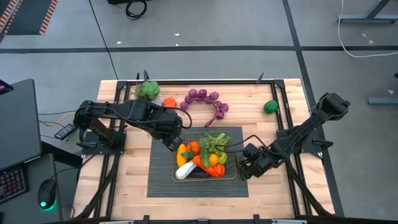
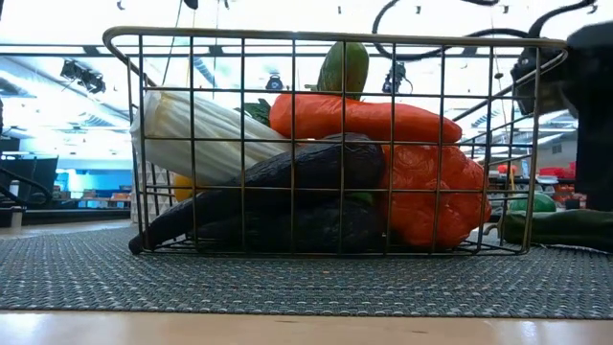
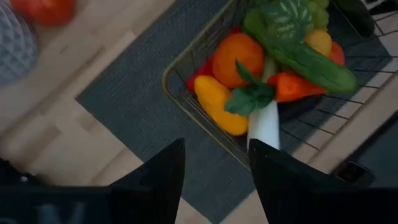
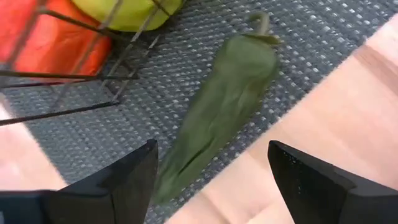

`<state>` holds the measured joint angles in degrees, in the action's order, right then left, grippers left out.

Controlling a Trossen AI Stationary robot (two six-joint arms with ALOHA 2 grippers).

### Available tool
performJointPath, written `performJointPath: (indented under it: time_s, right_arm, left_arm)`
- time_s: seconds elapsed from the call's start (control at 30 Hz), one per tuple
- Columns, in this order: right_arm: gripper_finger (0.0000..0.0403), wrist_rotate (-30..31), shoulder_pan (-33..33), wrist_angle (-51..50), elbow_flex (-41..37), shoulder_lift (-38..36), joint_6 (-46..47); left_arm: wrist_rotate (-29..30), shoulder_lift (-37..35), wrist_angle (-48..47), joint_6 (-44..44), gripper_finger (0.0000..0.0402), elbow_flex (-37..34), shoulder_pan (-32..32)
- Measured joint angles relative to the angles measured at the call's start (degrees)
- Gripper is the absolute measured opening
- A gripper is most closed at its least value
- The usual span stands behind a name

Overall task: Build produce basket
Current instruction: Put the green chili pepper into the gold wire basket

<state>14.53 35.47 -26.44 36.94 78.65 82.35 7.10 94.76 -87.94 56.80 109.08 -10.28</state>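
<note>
The brass wire basket [image 2: 316, 36] stands on a dark ribbed mat [image 1: 161, 180], filled with produce: a white leek [image 2: 196, 134], an orange carrot [image 2: 364, 117], a dark eggplant [image 2: 306, 168], a cucumber [image 3: 311, 62] and an orange [image 3: 244, 55]. A long green pepper [image 4: 224, 93] lies on the mat just outside the basket's right side. My right gripper [image 4: 211, 180] hovers open over the pepper's near end, one finger on each side. My left gripper [image 3: 214, 180] is open with nothing between its fingers, above the mat at the basket's far left corner.
A string of purple onions, a green apple [image 1: 270, 107], a red-orange fruit [image 1: 169, 101] and a potted plant [image 1: 147, 90] sit on the wooden table behind the mat. Bare mat [image 1: 161, 180] lies left of the basket.
</note>
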Motion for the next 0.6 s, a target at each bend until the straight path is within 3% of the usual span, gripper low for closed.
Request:
performJointPath:
  time_s: [0.2,0.33,0.5,0.6]
  right_arm:
    - [0.0306,6.4,0.0,6.3,-5.5,0.0,2.5]
    - [0.0298,7.3,-0.7,12.0,-9.0,0.0,2.7]
    - [0.0252,7.8,-0.8,13.0,-10.9,-0.2,1.7]
    - [0.0215,8.6,-0.8,12.9,-10.9,-0.2,1.7]
  left_arm:
    - [-1.4,0.0,2.9,4.0,0.0175,0.0,-0.2]
    - [-3.1,0.0,5.7,10.1,0.0172,0.0,-1.4]
    - [-3.7,0.0,12.4,19.0,0.0172,0.0,-6.0]
    - [-0.7,0.0,18.7,22.4,0.0172,0.0,-9.0]
